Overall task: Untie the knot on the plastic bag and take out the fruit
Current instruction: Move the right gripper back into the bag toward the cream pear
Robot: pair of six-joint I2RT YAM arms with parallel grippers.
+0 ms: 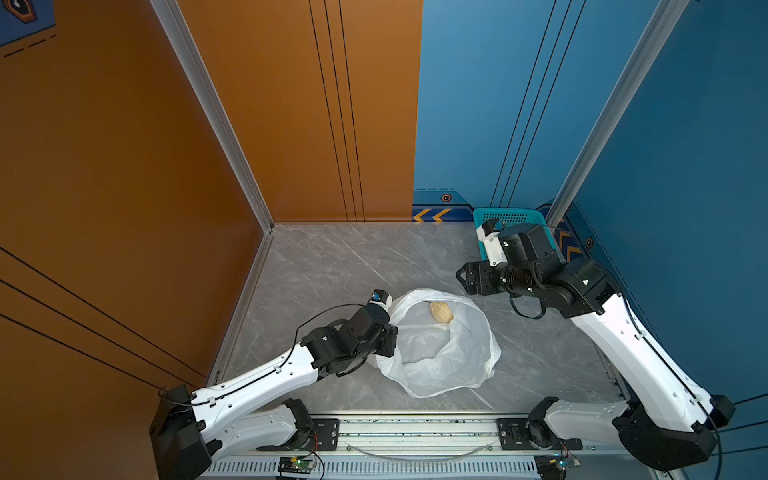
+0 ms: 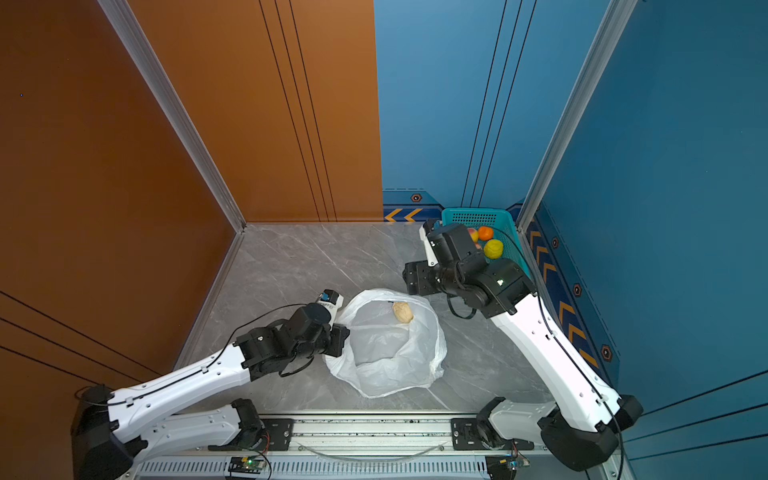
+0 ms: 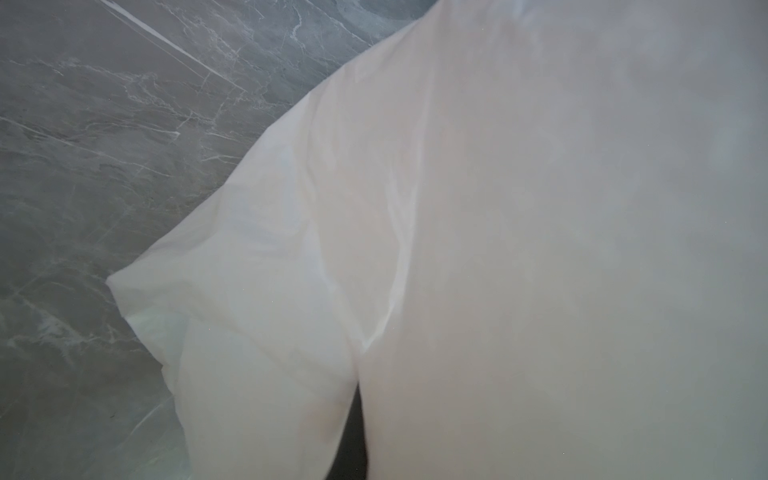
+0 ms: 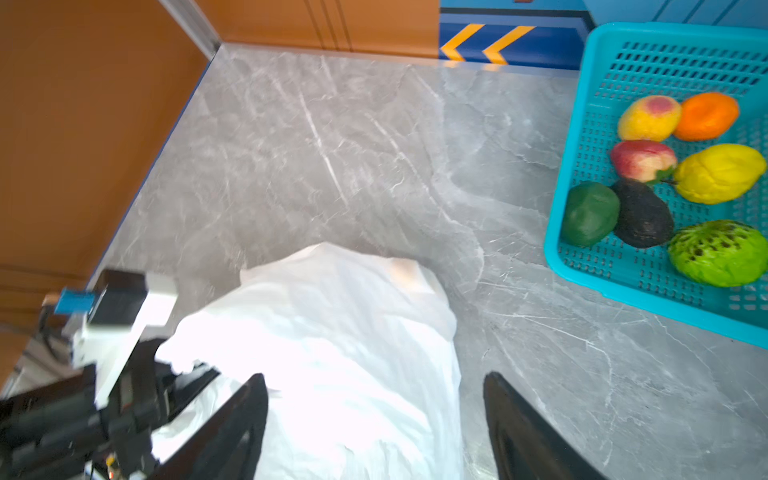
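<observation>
While the left end effector (image 4: 191, 376) stays out of sight under its wrist in both top views, the right wrist view shows it clenched on the rim of the plastic bag (image 1: 440, 365) at the bag's 9 o'clock side. The bag lies crumpled on the grey marbled tabletop (image 1: 332, 270), a little toward 6 o'clock of the middle, with its mouth gaping upward. One piece remains inside: the cream bumpy fruit (image 1: 441, 312), resting against the inner wall at the bag's 12 o'clock. Blurred white film fills most of the left wrist view. The right end effector (image 4: 374, 376) hangs released just off the bag's 1 o'clock edge, its black fingers (image 4: 511, 415) spread wide with nothing between them. Beyond it, in the tabletop's 1 o'clock corner, stands the teal basket (image 4: 598, 266), well apart from the bag. Inside it lie the peach fruit (image 4: 649, 118), the orange fruit (image 4: 706, 116), the pinkish fruit (image 4: 643, 160), the yellow bumpy fruit (image 4: 719, 172), the dark green fruit (image 4: 590, 214), the near-black fruit (image 4: 642, 214) and the bright green scaly fruit (image 4: 719, 253), crowded together and mostly touching.
</observation>
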